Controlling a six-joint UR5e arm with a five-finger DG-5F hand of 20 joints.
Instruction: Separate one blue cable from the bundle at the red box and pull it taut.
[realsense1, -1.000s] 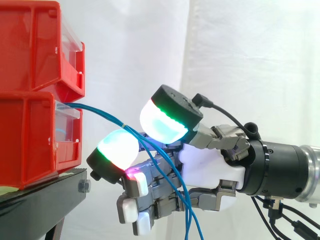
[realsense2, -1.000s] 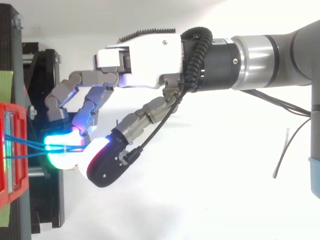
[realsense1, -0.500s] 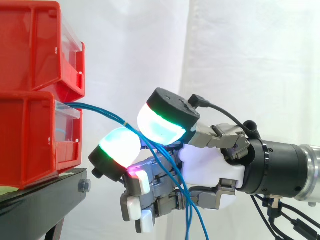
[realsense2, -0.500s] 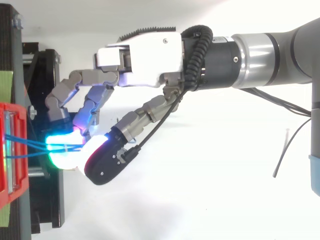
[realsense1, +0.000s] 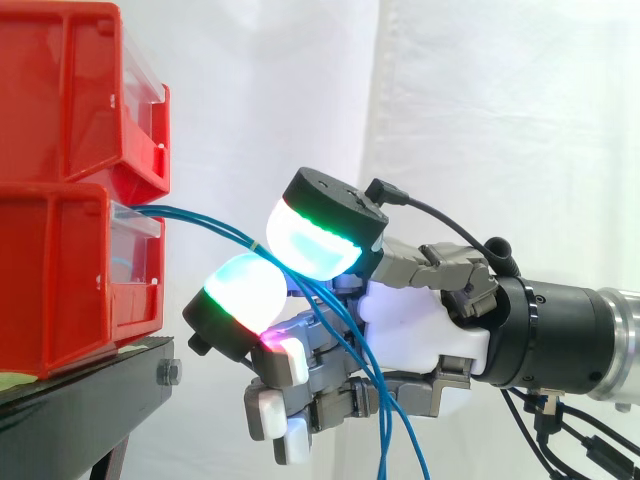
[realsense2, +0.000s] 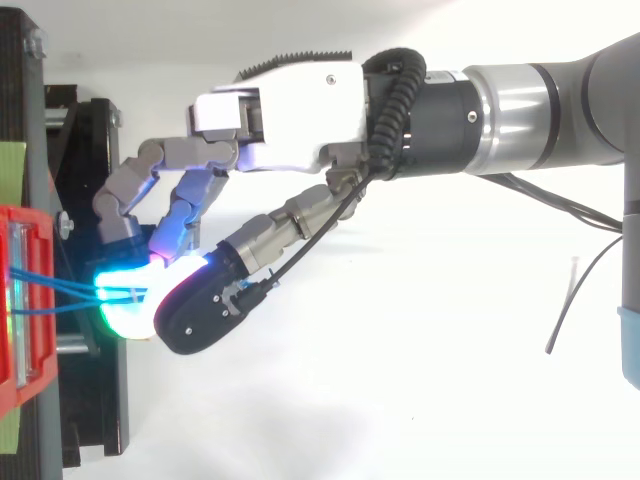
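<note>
hand (realsense1: 420, 325) curled round blue cables (realsense1: 210, 224), glowing pads closing on them | cables run from red box (realsense1: 60, 270) ahead of hand, drop past palm

The side view looks level across the work from close by: the red bins (realsense1: 60, 250) on the black stand (realsense1: 80, 390) sit at its left edge, the arm (realsense1: 570, 335) enters from the right, and the white curtain (realsense1: 500, 120) hangs behind. The top view looks straight down from equally near, with the bins on the left and the arm on the right. Both views share the hand (realsense1: 420, 335), the blue cables (realsense1: 200, 222) and the bins' front.
</note>
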